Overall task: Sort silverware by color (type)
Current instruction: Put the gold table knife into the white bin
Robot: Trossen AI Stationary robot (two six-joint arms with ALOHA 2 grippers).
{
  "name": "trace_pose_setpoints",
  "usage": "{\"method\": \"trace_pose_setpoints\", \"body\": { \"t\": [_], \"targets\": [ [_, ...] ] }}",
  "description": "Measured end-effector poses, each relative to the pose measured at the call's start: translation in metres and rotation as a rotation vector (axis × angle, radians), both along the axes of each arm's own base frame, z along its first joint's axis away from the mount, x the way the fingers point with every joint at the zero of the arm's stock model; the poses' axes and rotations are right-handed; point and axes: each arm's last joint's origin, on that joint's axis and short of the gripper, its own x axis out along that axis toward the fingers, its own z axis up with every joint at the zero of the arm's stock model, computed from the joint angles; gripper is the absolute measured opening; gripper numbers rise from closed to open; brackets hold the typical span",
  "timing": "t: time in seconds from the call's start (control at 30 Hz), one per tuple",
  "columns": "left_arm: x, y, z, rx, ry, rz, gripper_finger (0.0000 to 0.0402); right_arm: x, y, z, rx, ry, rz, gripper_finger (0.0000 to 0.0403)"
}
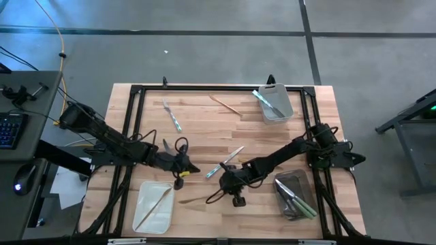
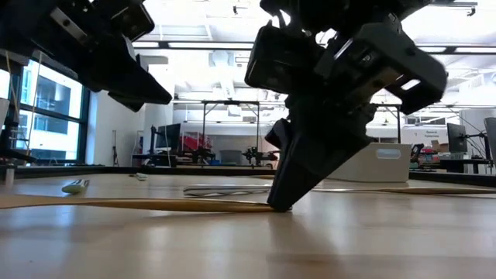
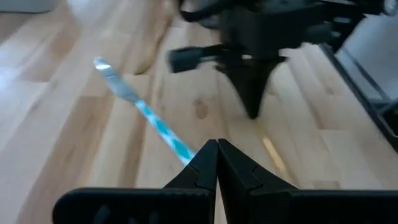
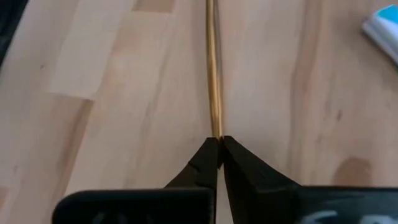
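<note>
A slim gold piece of silverware [image 1: 194,199] lies on the wood near the table's near edge, with my right gripper [image 1: 221,190] shut on its right end. It runs off to the left in the low view [image 2: 155,204]. A blue-handled knife [image 1: 223,163] lies flat just beyond it and also shows in the left wrist view [image 3: 143,112]. My left gripper [image 1: 196,168] is shut and hovers above the table by the knife's handle end, touching nothing. In the low view it hangs high [image 2: 124,70]. My right gripper pinches the gold piece's near end [image 4: 215,127] between its two fingertips [image 2: 280,203]. The fingers slant down from above and reach the table top. The piece runs straight away from the fingers and lies along the wood [image 2: 194,204].
A white tray [image 1: 144,216] near the front left holds a gold piece. A dark tray [image 1: 281,182] at front right holds green-handled pieces. A clear tray [image 1: 286,112] at far right holds blue-handled ones. A blue-handled fork [image 1: 172,116] and a gold piece [image 1: 225,104] lie on the far half.
</note>
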Motion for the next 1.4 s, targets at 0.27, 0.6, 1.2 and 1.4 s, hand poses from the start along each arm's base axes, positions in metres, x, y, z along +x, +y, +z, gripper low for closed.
{"method": "trace_pose_setpoints", "body": {
  "t": [0.27, 0.6, 1.2, 1.4],
  "targets": [
    [0.027, -0.020, -0.003, 0.067, 0.064, -0.053, 0.0002, 0.003, -0.001, 0.000, -0.029, -0.037, -0.060, 0.0001],
    [0.049, -0.030, -0.007, 0.087, 0.157, -0.080, 0.0050, -0.001, -0.002, 0.017, -0.081, -0.073, -0.082, 0.0068],
    [0.055, -0.026, -0.002, -0.011, 0.236, -0.027, 0.0131, -0.042, -0.045, 0.000, -0.030, -0.486, -0.127, 0.0011],
    [0.056, -0.020, -0.004, -0.193, 0.299, 0.048, 0.0134, -0.045, -0.059, 0.008, -0.088, -0.496, -0.204, 0.0012]
  ]
}}
